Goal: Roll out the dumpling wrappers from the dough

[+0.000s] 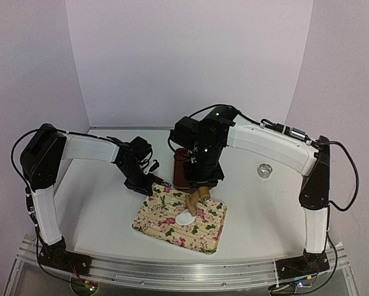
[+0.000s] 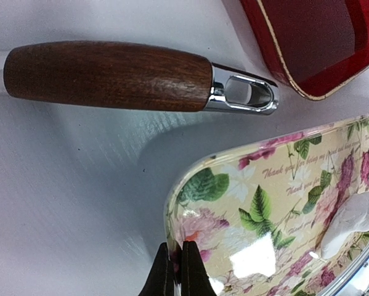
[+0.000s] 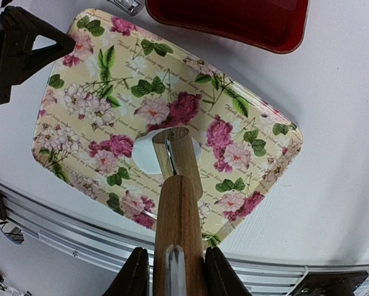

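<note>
A flat white round dumpling wrapper [image 1: 185,218] [image 3: 146,155] lies in the middle of the floral tray [image 1: 202,231] [image 3: 98,111]. My right gripper [image 1: 199,188] [image 3: 177,253] is shut on the light wooden handle of a small roller [image 3: 179,209]. The roller's drum [image 3: 178,151] rests on the wrapper's right side and hides part of it. My left gripper [image 1: 158,184] [image 2: 175,243] is shut on the rim at the tray's far-left corner [image 2: 172,216]. In the left wrist view the white dough [image 2: 356,219] shows at the right edge.
A red tray [image 1: 180,172] [image 2: 320,43] [image 3: 233,18] sits just behind the floral tray, under the right arm. A dark wooden tool handle with a chrome end [image 2: 110,75] lies on the table beside it. A shiny metal ring [image 1: 265,170] stands to the right.
</note>
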Robot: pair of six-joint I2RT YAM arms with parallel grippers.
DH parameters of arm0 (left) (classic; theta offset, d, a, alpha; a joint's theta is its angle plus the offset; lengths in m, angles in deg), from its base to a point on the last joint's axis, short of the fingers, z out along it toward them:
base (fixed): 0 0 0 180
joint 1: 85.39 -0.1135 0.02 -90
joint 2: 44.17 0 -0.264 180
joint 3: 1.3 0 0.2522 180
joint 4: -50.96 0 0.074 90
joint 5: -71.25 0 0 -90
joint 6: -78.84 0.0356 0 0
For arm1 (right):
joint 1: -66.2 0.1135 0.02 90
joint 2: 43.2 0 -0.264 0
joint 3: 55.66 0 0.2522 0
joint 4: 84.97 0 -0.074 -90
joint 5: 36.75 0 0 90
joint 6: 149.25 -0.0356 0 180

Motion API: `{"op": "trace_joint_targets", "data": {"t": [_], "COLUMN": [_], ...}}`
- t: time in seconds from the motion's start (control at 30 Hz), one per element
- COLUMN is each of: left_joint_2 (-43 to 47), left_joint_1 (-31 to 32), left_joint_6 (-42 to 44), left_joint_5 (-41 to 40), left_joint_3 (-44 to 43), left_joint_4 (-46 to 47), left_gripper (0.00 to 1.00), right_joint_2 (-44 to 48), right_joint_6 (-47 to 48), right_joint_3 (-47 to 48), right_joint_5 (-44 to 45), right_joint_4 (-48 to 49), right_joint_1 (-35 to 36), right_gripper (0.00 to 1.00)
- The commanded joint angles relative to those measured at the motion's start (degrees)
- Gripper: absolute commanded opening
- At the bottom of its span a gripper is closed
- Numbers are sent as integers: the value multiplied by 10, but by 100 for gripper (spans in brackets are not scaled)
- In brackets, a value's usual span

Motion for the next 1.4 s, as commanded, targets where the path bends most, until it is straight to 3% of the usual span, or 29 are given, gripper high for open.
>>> {"op": "trace_joint_targets", "data": {"t": [0.0,0.73,1.37], "left_joint_2": [2,16,37], "left_joint_1": [1,1,0], "left_joint_6": [18,-3,-5], "left_joint_5": [-9,-2,-61], "left_joint_3": [-35,-12,38], "left_joint_4": [-9,6,-1], "left_gripper": [0,0,0], "right_joint_2": [49,-29,52], "right_joint_6": [-6,24,-22], "right_joint_3": [-9,-3,-154], "right_joint_5": [-4,11,37], "right_joint_4": [-177,-172,-177], "right_joint_1": [2,9,-3], "right_gripper": [0,0,0]}}
